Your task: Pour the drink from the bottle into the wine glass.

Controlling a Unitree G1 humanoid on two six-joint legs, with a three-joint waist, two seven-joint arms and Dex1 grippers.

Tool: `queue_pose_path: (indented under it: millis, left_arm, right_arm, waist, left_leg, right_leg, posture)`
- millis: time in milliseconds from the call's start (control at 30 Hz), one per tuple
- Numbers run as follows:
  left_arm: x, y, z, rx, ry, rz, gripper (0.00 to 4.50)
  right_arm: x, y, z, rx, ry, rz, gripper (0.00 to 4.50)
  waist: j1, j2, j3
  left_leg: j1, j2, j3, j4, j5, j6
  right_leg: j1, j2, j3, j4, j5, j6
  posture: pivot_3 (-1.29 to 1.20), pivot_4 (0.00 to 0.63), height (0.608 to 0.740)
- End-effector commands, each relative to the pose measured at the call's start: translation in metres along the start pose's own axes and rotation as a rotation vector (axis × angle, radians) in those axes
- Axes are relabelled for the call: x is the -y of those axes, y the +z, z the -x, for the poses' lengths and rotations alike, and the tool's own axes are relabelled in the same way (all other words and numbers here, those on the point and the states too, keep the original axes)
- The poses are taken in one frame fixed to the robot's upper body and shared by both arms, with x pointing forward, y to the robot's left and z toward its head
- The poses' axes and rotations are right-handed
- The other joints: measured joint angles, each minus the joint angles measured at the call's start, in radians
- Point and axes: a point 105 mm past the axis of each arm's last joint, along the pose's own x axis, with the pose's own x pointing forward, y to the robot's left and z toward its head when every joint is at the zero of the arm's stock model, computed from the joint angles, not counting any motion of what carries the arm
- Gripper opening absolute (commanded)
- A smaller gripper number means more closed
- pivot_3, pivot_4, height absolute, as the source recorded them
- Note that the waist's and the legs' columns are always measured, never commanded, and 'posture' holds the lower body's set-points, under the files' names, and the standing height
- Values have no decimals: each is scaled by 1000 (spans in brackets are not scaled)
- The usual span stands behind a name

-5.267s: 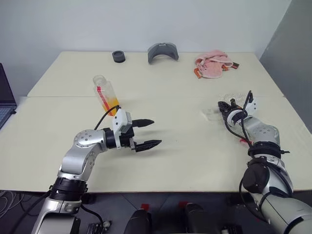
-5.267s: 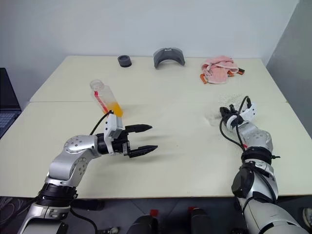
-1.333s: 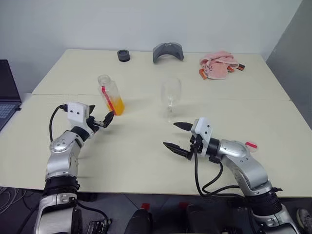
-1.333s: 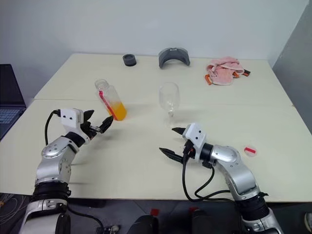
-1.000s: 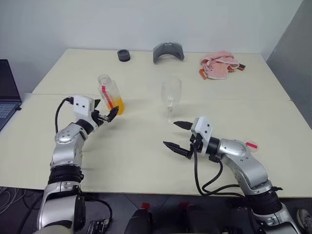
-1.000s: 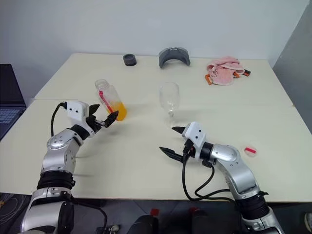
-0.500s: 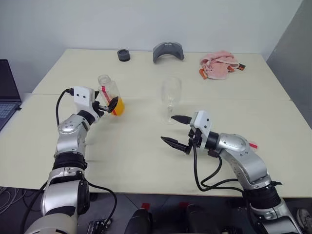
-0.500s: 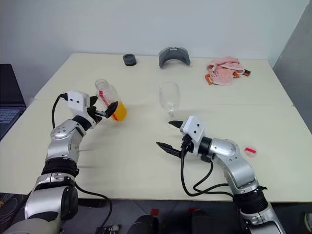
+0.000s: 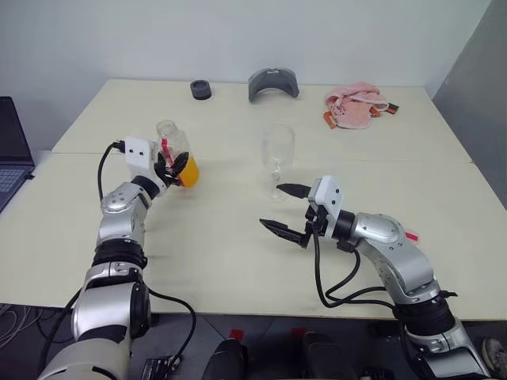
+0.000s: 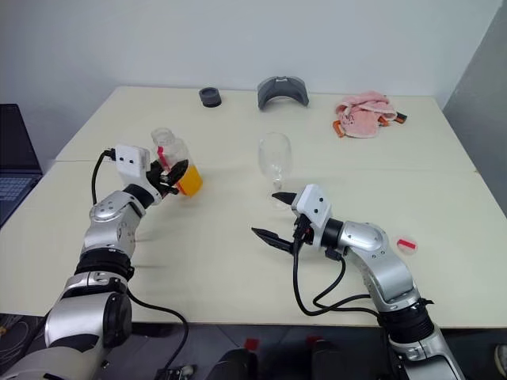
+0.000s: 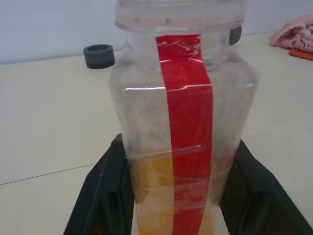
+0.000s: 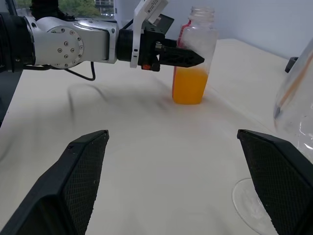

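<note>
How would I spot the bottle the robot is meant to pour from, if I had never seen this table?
Start at the cream table and look to its left half, beside the seam between the two tops. There the left gripper is shut on the bottle. It is clear plastic with orange drink at the bottom and a red strip; the wine glass nearby is empty and stemmed.

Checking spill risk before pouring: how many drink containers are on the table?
2: the bottle stands near the table's left side, between the left gripper's jaws; the wine glass stands mid-table.
</note>
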Motion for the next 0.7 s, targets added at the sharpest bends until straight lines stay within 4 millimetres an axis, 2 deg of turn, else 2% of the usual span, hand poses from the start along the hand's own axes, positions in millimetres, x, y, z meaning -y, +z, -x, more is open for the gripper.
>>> queue_pose_path:
  millis: [33,200,333,567,700]
  left_arm:
    - [7,29,-8,87,-23,-28,1734]
    - [43,66,-23,169,-94,-184,1734]
    - [67,88,-31,213,-140,-280,1733]
    - [102,113,-45,281,-241,-591,1733]
    - [110,123,-49,335,-261,-725,1728]
  right_arm:
    - [-1,14,1,46,5,26,4500]
    - [5,27,16,79,-70,10,4500]
    - [15,36,27,107,-147,-12,4500]
    - [45,43,35,134,-343,4,4500]
    - [52,46,32,142,-393,7,4500]
  waist:
    - [0,0,0]
    - [6,-1,0]
    - [9,-1,0]
    - [6,-1,0]
    - [6,-1,0]
  left_leg:
    - [0,0,0,0,0,0]
    - [-3,0,-2,1,1,-1]
    - [-4,-1,-2,1,1,-2]
    - [-2,-1,1,1,1,-2]
    - [-2,-1,3,0,1,-2]
  right_leg:
    - [0,0,0,0,0,0]
    - [-1,0,0,0,0,0]
    - [-1,-1,2,-1,0,0]
    - [-1,1,1,1,0,0]
    - [-2,1,2,1,0,0]
  posture:
    - [0,150,740]
    - [0,150,740]
    - [0,150,740]
    - [0,150,740]
    - [0,150,740]
